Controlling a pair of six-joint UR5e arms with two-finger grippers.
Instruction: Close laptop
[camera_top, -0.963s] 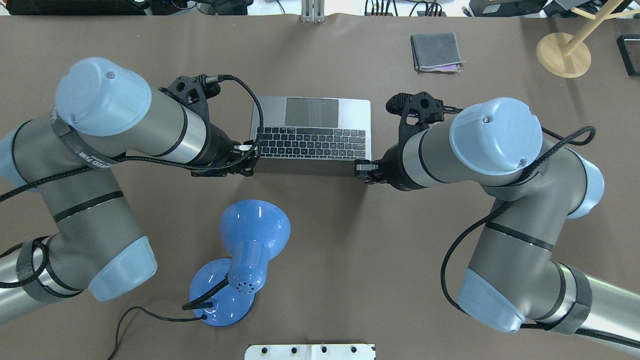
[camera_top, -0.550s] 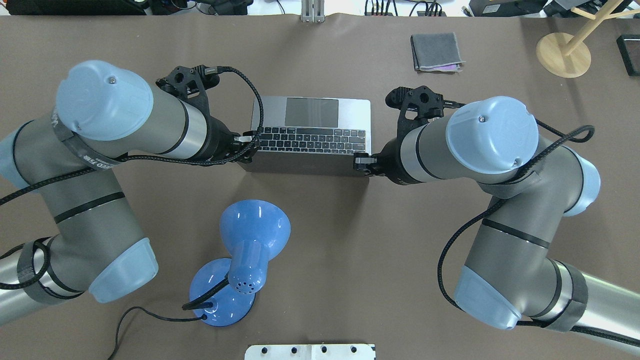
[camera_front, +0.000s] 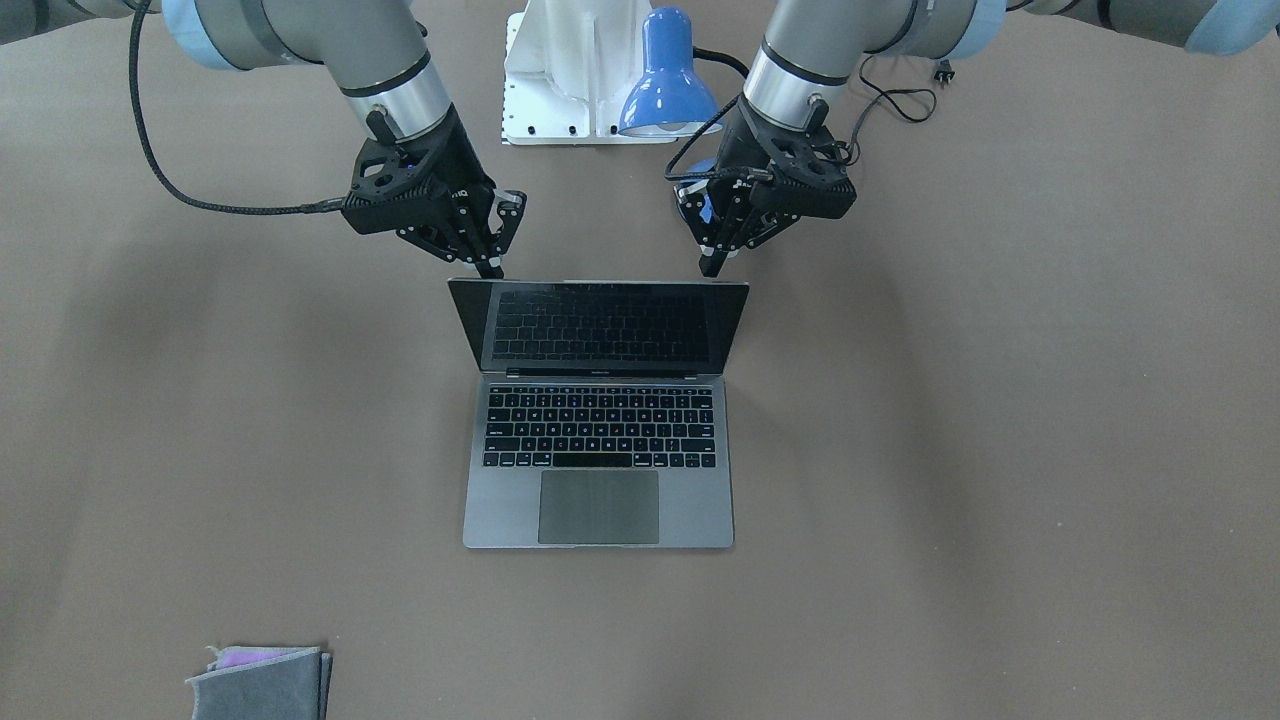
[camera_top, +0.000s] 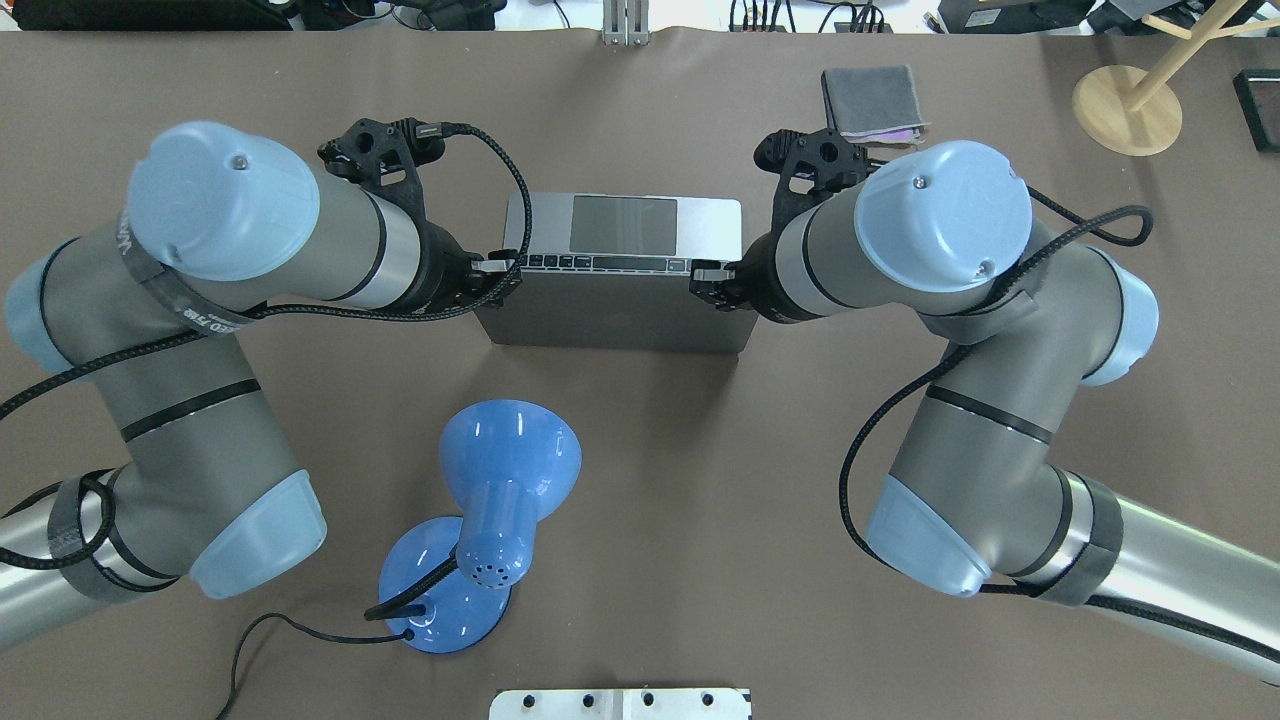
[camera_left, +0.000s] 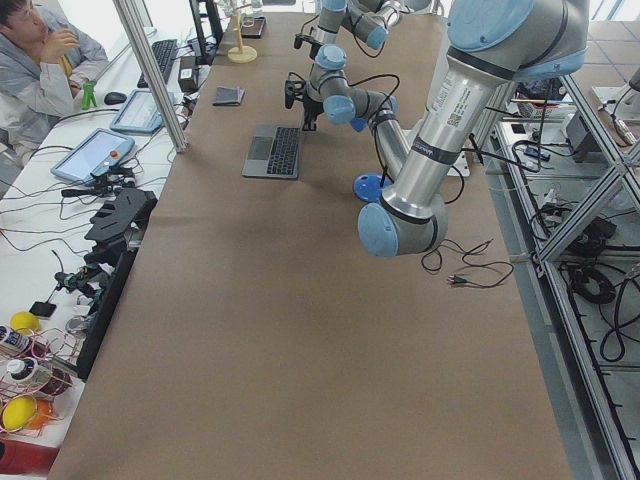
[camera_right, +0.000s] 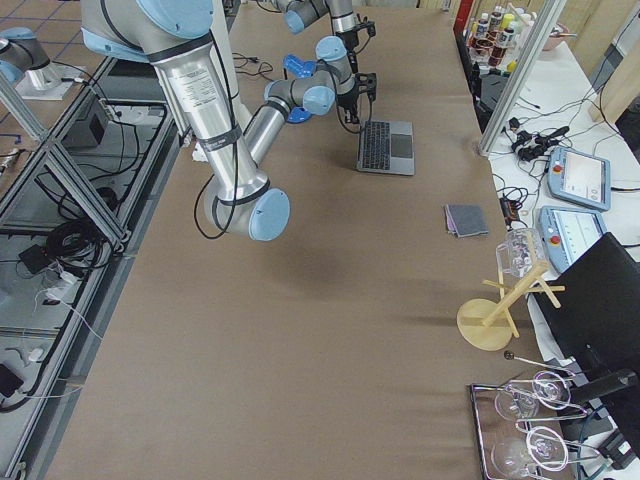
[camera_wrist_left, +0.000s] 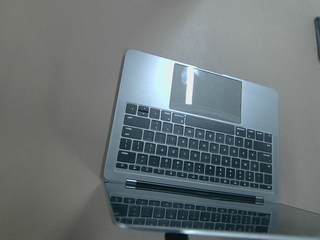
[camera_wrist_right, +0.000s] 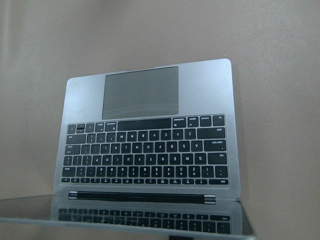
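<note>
The grey-silver laptop (camera_front: 600, 505) lies mid-table, its black screen partly lowered over the keyboard. From overhead its lid back (camera_top: 620, 320) hides most of the keys. My left gripper (camera_top: 500, 266) is shut, its tip on the lid's top corner on my left, also seen from the front (camera_front: 711, 266). My right gripper (camera_top: 706, 272) is shut, its tip at the other top corner, also seen from the front (camera_front: 490, 268). Both wrist views look over the screen's top edge at the laptop's keyboard (camera_wrist_left: 200, 150) (camera_wrist_right: 150, 150). The laptop shows small in the side views (camera_left: 272, 152) (camera_right: 388, 147).
A blue desk lamp (camera_top: 500, 500) stands just behind the laptop on my side, its cable trailing left. A folded grey cloth (camera_top: 872, 100) lies at the far right, next to a wooden stand (camera_top: 1125, 105). A white mount plate (camera_top: 620, 703) sits at the near edge.
Both grippers have moved away from me with the lid's top edge. The lid has tipped further forward and now covers most of the keyboard.
</note>
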